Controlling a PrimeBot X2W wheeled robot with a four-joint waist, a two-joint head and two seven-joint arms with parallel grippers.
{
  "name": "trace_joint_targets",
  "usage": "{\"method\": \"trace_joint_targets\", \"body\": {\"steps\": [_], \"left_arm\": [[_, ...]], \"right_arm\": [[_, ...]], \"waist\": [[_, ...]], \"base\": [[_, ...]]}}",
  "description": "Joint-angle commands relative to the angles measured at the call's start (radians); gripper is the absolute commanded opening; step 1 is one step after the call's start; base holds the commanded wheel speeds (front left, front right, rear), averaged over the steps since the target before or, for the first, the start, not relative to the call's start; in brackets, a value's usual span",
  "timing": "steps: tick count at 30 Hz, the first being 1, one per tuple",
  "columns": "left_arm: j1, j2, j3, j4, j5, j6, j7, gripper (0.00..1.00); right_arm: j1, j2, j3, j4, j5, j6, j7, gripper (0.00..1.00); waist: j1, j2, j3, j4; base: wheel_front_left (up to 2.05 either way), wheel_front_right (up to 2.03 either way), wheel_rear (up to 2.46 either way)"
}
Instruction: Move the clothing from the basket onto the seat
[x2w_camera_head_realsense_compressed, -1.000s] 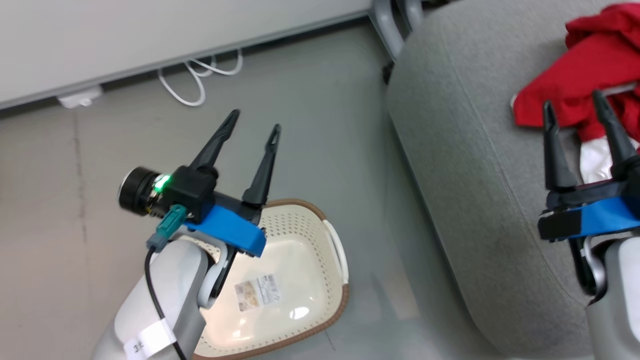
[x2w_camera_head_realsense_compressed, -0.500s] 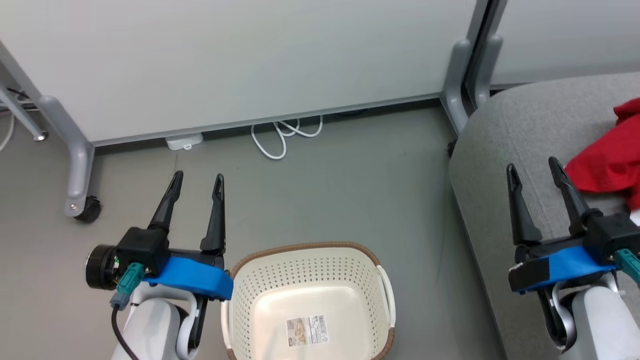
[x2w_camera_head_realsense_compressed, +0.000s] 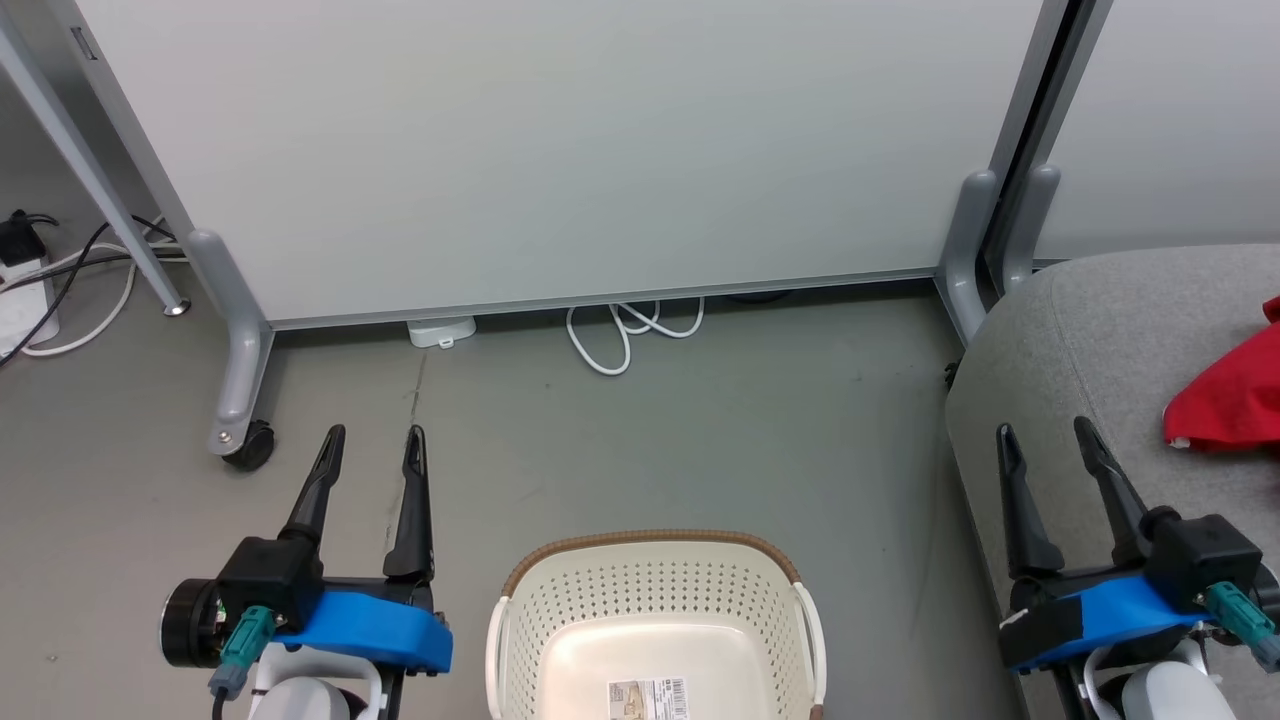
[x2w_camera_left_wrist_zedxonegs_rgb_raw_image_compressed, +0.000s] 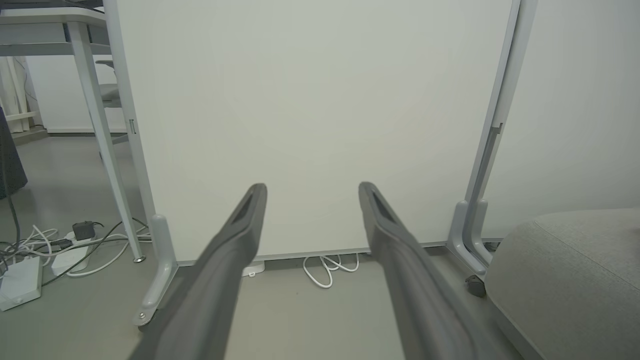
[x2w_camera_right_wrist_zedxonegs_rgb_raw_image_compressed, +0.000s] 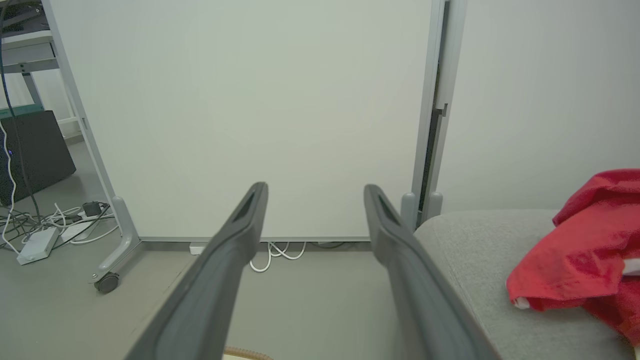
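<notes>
The cream basket (x2w_camera_head_realsense_compressed: 655, 580) with its brown rim stands on the floor at the bottom centre of the head view; inside it I see just the paper label (x2w_camera_head_realsense_compressed: 650, 692). Red clothing (x2w_camera_head_realsense_compressed: 1225, 400) lies on the grey seat (x2w_camera_head_realsense_compressed: 1100, 330) at the right edge, and shows again as a red heap (x2w_camera_right_wrist_zedxonegs_rgb_raw_image_compressed: 580, 255) on the seat (x2w_camera_right_wrist_zedxonegs_rgb_raw_image_compressed: 480, 235) in the right wrist view. My left gripper (x2w_camera_head_realsense_compressed: 371, 437) is open above the floor, left of the basket. My right gripper (x2w_camera_head_realsense_compressed: 1043, 430) is open over the seat's left edge, left of the clothing. Both hold nothing.
A white partition panel (x2w_camera_head_realsense_compressed: 560, 150) on grey castor legs (x2w_camera_head_realsense_compressed: 235, 370) stands across the back. A white cable loop (x2w_camera_head_realsense_compressed: 625, 335) lies at its foot. Power strips and cables (x2w_camera_head_realsense_compressed: 30, 290) lie on the floor at far left. Grey floor (x2w_camera_head_realsense_compressed: 700, 440) lies between basket and panel.
The head view has swung and tilted up, so the basket and seat slid down and right. Both grippers stay open and empty, now lower in the view.
</notes>
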Motion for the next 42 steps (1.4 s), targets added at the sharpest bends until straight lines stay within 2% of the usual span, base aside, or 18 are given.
{"method": "trace_joint_targets", "body": {"steps": [1, 32, 33, 37, 42], "left_arm": [[0.014, -0.001, 0.005, -0.005, 0.006, -0.006, -0.003, 1.00], [0.036, -0.010, 0.016, 0.025, 0.007, -0.021, -0.003, 1.00], [0.038, -0.008, 0.013, 0.025, 0.007, -0.016, 0.000, 0.00], [0.065, -0.008, 0.009, 0.055, 0.004, -0.016, 0.005, 0.00], [0.060, -0.009, 0.023, 0.050, -0.099, -0.016, 0.032, 0.00]], "right_arm": [[0.021, 0.007, 0.000, 0.002, 0.003, 0.000, -0.004, 1.00], [0.076, 0.030, 0.006, 0.011, 0.032, 0.000, -0.004, 1.00], [0.060, 0.028, 0.007, 0.011, 0.026, 0.000, 0.000, 0.00], [0.066, 0.030, 0.007, 0.046, 0.028, 0.000, 0.006, 0.00], [0.054, 0.030, -0.007, 0.052, 0.130, 0.000, 0.040, 0.00]], "waist": [[0.0002, 0.0000, -0.004, 0.004], [0.0002, 0.0000, -0.027, 0.028], [0.0002, 0.0000, -0.027, 0.028], [0.0002, 0.0000, -0.027, 0.028], [0.0002, 0.0000, -0.026, 0.024]], "base": [[0.00, 0.00, 0.00], [0.00, 0.00, 0.00], [0.00, 0.00, 0.00], [0.00, 0.00, 0.00], [0.00, 0.00, 0.00]]}}
